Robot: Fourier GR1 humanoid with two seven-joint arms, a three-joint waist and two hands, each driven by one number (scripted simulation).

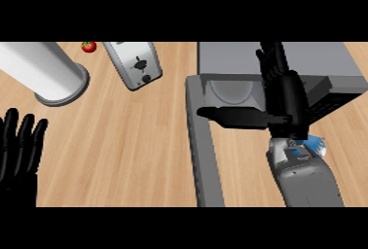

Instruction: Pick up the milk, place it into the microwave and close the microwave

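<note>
1. Over the open front of the microwave (230,56) lies my right hand (287,104). Its fingers (271,58) are straight and pressed close together, pointing at the back of the box, and the thumb (230,116) is stuck out to my left. I see nothing pinched or wrapped in it.

2. Beside my right wrist, on its outer side, shows a small blue-and-white corner that I take for the milk (317,145). My forearm (305,177) hides most of it. I cannot tell whether it stands upright, or whether it touches the arm.

3. First risk: the milk sits by my wrist, not by my fingers. Any sweep of the forearm to the right could knock it over or shove it away across the counter (129,146).

4. Second risk: to get my fingers on it I would need to draw the hand back. The thumb juts out towards the open door (205,160), and could catch on it or on the frame.

5. Third risk: if I swing the door shut now, the milk would be left outside.

6. Fourth risk: closing around something I mostly cannot see could mean a grip too near the top, and a carton that tips.

7. My left hand (18,146) rests at the left edge, fingers up and spread. The toaster (133,63) stands well clear.
</note>
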